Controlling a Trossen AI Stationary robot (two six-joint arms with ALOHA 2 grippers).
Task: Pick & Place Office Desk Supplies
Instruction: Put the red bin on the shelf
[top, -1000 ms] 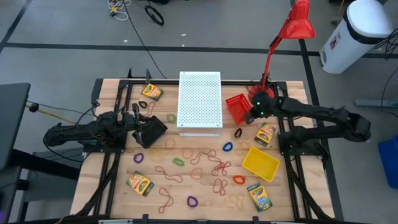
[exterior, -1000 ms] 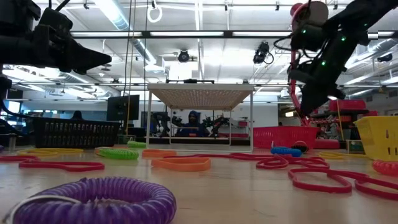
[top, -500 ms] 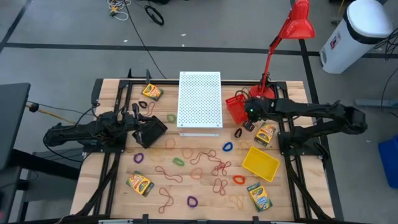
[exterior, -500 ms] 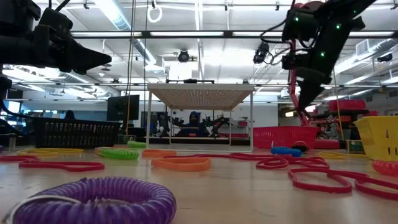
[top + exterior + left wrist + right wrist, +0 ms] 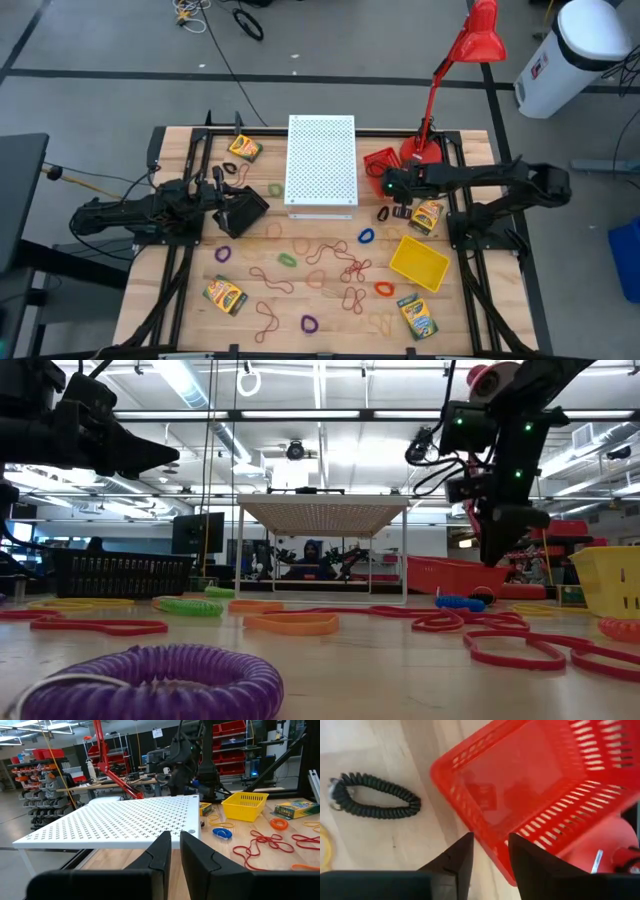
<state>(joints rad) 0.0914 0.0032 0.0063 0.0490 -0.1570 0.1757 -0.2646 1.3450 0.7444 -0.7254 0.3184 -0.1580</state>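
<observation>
Wooden table [image 5: 190, 305], white perforated board [image 5: 321, 165], red basket [image 5: 378, 170], yellow basket [image 5: 418, 262], crayon boxes [image 5: 225, 295], scattered elastic loops [image 5: 366, 237]

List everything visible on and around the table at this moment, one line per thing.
Crayon boxes: four, yellow-green; far left, near left, two right.
Rubber bands: several, reddish-brown, table centre.
Loops: several, mixed colours, scattered.
Board: one, white, perforated, far centre.
Red basket: one, right of board.
Yellow basket: one, right side.
Black basket: one, left of board.
Lamp: one, red, far right.
Bin: one, white, on floor.
Left hand: nearly closed, empty, facing board.
Right hand: open, above red basket's edge.
</observation>
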